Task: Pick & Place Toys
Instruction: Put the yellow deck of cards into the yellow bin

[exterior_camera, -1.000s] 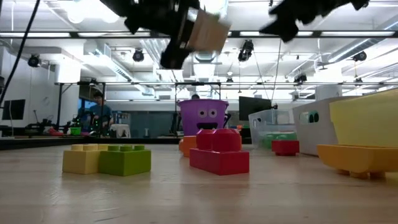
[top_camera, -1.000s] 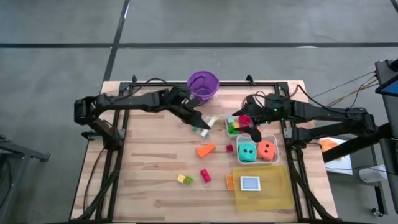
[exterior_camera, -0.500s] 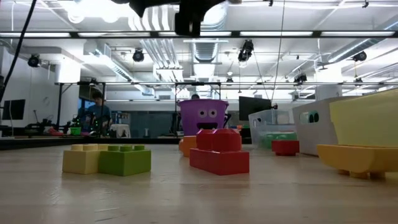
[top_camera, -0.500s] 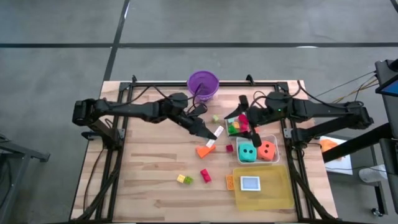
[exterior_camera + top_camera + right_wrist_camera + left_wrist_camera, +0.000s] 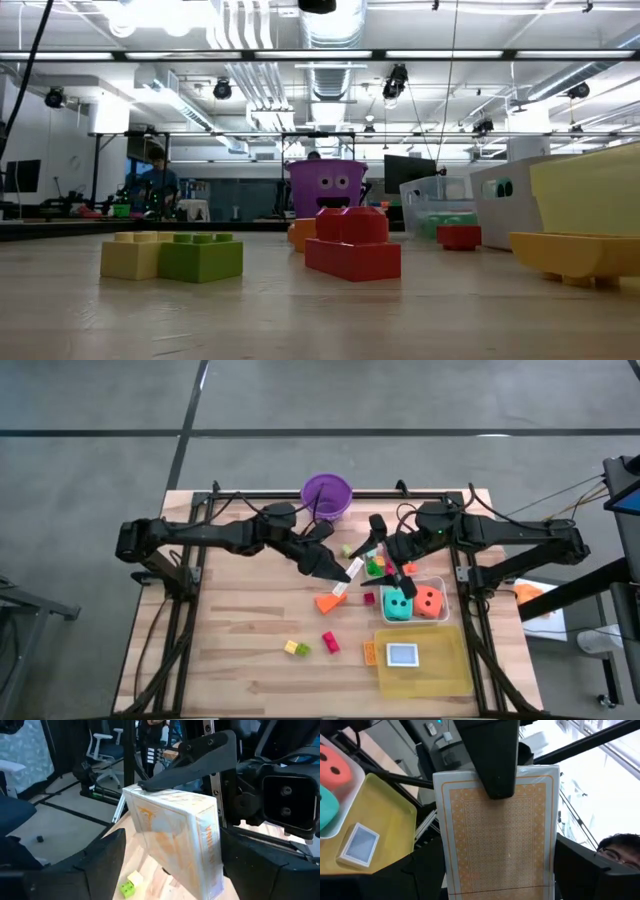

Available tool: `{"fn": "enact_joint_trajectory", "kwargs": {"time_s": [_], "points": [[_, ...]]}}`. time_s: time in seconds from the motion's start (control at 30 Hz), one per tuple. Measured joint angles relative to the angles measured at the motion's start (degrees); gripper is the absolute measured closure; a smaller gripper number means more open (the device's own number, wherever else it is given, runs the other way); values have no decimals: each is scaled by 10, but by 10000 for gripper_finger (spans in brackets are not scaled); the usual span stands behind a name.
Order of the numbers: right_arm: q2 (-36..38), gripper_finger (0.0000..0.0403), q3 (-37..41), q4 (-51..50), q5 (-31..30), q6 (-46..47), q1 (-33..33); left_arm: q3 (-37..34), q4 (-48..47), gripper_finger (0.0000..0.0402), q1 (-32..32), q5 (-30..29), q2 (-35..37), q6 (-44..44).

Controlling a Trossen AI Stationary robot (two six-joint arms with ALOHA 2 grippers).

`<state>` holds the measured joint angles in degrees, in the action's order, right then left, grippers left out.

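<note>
orange-backed card deck [image 5: 497, 835] is clamped in left gripper [image 5: 341, 572] mid-table above orange wedge [image 5: 330, 601]; right gripper [image 5: 384, 556] is held fingers apart beside it. dice [image 5: 412, 602] already tubbed; red block [image 5: 330, 642] and yellow-green block [image 5: 296, 648] are left.

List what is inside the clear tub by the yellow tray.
The clear tub holds two dotted dice, teal and orange. The right pincer hangs over its far corner, covering that part. Whatever lies under the dice cannot be seen.
</note>
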<state>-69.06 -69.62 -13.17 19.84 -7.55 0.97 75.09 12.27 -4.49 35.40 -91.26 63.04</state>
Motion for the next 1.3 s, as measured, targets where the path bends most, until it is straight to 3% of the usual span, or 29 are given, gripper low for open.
{"fn": "enact_joint_trajectory", "kwargs": {"time_s": [0.27,0.47,0.83,1.3], "points": [[-2,205,-9,3,-1,-2,0,0,0,115,0,0,0,-2],[-6,255,-9,9,1,-9,1,-1,11,115,0,-2,0,0],[-21,335,-13,38,77,-32,2,-1,21,115,4,7,1,3],[-23,340,-13,39,91,-27,2,-1,27,115,5,4,1,1]]}}
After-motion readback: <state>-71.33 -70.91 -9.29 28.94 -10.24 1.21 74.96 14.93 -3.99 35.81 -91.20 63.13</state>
